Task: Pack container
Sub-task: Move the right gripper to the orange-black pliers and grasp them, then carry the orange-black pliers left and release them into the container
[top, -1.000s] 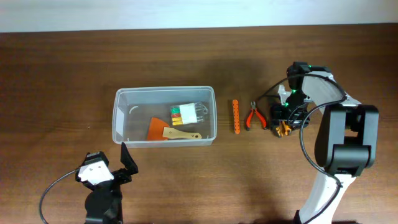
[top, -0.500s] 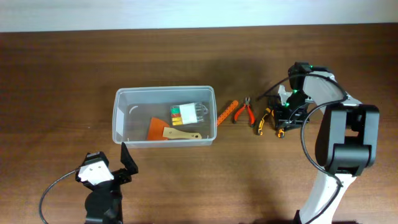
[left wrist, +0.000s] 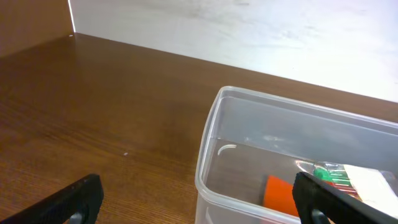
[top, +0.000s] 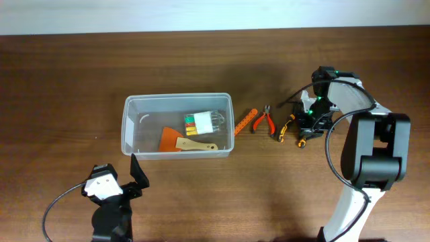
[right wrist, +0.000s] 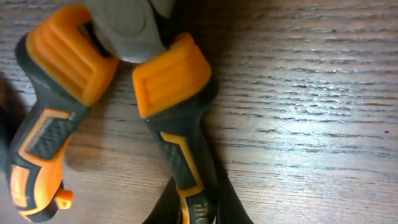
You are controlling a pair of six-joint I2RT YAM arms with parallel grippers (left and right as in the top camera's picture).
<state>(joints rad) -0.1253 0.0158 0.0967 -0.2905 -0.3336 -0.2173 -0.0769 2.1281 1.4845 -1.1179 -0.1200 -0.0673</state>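
Observation:
The clear container (top: pixel 132 107) sits left of centre and holds an orange scraper (top: pixel 176 140) and a pack of coloured pieces (top: pixel 200 122). In the left wrist view its near corner (left wrist: pixel 208 180) lies between my fingertips. My left gripper (top: pixel 114 183) (left wrist: pixel 198 208) hovers open just in front of the tub. Black-and-orange pliers (top: pixel 287 128) (right wrist: pixel 177 81) lie on the table to the right. My right gripper (top: pixel 306 129) (right wrist: pixel 199 208) is shut on one handle of these pliers, its dark fingers (right wrist: pixel 163 208) pressed on either side.
Small red pliers (top: pixel 263 121) lie between the container and the black-and-orange pliers. An orange perforated strip (top: pixel 246 120) leans against the container's right wall. The right arm's base (top: pixel 369 161) stands at the bottom edge, right of centre.
The right gripper has closed on the black-and-orange pliers' handle. The red pliers and orange strip got pushed left, the strip ending against the container. The left arm has not moved.

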